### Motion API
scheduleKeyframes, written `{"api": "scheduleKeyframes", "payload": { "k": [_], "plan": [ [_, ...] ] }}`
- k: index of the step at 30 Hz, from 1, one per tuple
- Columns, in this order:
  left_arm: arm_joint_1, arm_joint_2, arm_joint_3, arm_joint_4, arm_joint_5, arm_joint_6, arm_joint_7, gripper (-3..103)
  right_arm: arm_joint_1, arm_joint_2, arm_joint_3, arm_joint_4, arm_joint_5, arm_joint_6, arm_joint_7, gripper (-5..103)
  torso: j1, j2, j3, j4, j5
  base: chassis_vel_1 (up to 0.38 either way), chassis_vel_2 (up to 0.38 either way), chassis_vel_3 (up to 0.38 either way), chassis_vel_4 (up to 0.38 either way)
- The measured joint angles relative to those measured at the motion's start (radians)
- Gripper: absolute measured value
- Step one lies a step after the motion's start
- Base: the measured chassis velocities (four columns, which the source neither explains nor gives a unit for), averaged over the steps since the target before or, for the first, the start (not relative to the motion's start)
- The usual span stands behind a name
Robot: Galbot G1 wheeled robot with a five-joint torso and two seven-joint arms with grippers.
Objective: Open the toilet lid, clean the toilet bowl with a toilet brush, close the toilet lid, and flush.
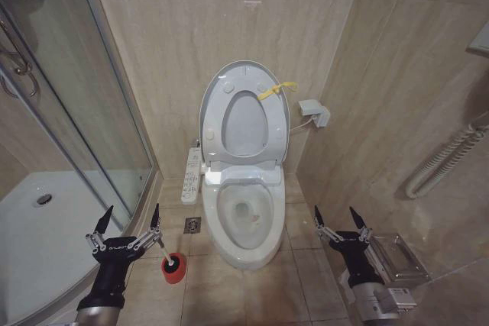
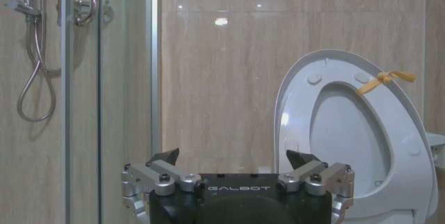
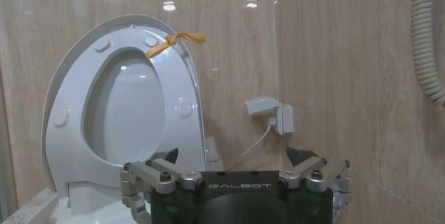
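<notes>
The lid (image 1: 243, 82) stands up vs. the wall, seat raised w/ it, yellow strap (image 1: 276, 89) at its top edge; the bowl (image 1: 246, 219) is exposed, water at the bottom. The brush (image 1: 173, 266) sits in its red cup on the floor, left of the bowl, just beside the left gripper (image 1: 128, 217), fingers spread, holding nothing. The right gripper (image 1: 338, 216) hangs right of the bowl, also released. Risk, I think: the thin handle is hard to catch; a skewed pinch can tip the cup or drop the brush.
</notes>
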Motion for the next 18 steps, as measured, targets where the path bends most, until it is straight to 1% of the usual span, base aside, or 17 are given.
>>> {"api": "scheduleKeyframes", "payload": {
  "k": [18],
  "plan": [
    [0.000, 0.000, 0.000, 0.000, 0.000, 0.000, 0.000, 100, 0.000, 0.000, 0.000, 0.000, 0.000, 0.000, 0.000, 100, 0.000, 0.000, 0.000, 0.0000, 0.0000, 0.000, 0.000, 0.000, 0.000]
  ]
}}
